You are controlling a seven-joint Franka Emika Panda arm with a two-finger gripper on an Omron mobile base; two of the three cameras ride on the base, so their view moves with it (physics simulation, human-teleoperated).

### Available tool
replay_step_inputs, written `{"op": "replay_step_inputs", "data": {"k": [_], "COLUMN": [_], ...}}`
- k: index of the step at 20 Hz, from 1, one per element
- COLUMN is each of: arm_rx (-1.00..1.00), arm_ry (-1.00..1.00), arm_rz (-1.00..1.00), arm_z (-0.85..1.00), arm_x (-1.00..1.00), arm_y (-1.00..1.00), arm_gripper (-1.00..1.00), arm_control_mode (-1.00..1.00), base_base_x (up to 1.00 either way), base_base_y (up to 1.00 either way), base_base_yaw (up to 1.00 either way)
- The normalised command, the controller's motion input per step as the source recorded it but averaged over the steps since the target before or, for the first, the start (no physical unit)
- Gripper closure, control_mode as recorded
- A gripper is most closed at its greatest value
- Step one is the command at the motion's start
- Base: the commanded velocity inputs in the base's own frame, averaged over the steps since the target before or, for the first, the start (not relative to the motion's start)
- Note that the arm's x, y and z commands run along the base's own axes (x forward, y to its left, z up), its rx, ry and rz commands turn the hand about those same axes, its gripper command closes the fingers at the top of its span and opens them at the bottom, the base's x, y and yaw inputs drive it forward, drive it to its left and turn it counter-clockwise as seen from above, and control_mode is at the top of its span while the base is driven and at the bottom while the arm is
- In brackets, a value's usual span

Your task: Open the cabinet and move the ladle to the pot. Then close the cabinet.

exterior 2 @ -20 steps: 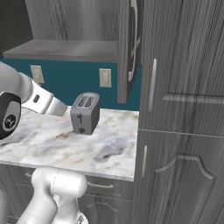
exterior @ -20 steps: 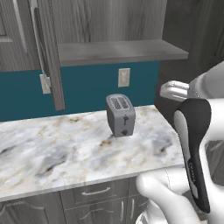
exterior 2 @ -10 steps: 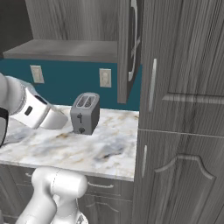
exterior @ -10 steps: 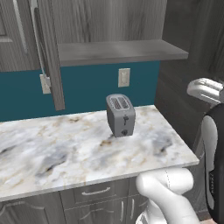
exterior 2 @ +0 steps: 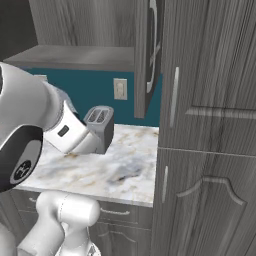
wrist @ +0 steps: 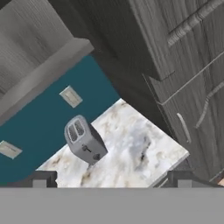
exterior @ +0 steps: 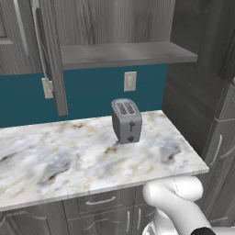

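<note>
Marble counter (exterior: 69, 160), white veined with grey and tan; I take the toaster (exterior: 126, 120) on it as my landmark. It is grey, two-slot, upright, standing toward the back of the counter near the teal wall.

Cabinet (exterior: 50, 55): up and left of the toaster in the left base view. Its dark wood-grain door stands swung out edge-on, long silver bar handle on it. Plain grey shelf (exterior: 124, 53) directly above the toaster, bare where I can see it.

White wall outlet (exterior: 130, 81) just above the toaster. Tall grey cupboard (exterior 2: 205, 125) to its right, at the counter's end.

My gripper (wrist: 111, 179): fingertips spread fully wide at the bottom of the hand view, nothing between them, holding nothing. It hangs in the air well above the counter, toaster in front of it.

My forearm (exterior 2: 75, 132) crosses in front of the toaster in the right base view.
</note>
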Motion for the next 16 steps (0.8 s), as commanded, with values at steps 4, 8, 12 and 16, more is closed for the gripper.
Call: {"op": "replay_step_inputs", "data": {"k": [4, 8, 12, 16], "arm_rx": [0.15, 0.1, 0.11, 0.14], "arm_ry": [-0.29, -0.34, -0.24, -0.1], "arm_rz": [-0.01, -0.03, -0.03, -0.01], "arm_z": [-0.5, -0.46, -0.03, 0.05], "arm_x": [0.01, 0.0, 0.0, 0.0], "arm_y": [-0.17, -0.04, -0.3, -0.56], "arm_gripper": [-1.0, -1.0, -1.0, -1.0], "arm_control_mode": [-1.0, -1.0, -1.0, -1.0], "base_base_x": [0.0, 0.0, 0.0, 0.0], "base_base_y": [0.0, 0.0, 0.0, 0.0], "base_base_yaw": [0.0, 0.0, 0.0, 0.0]}}
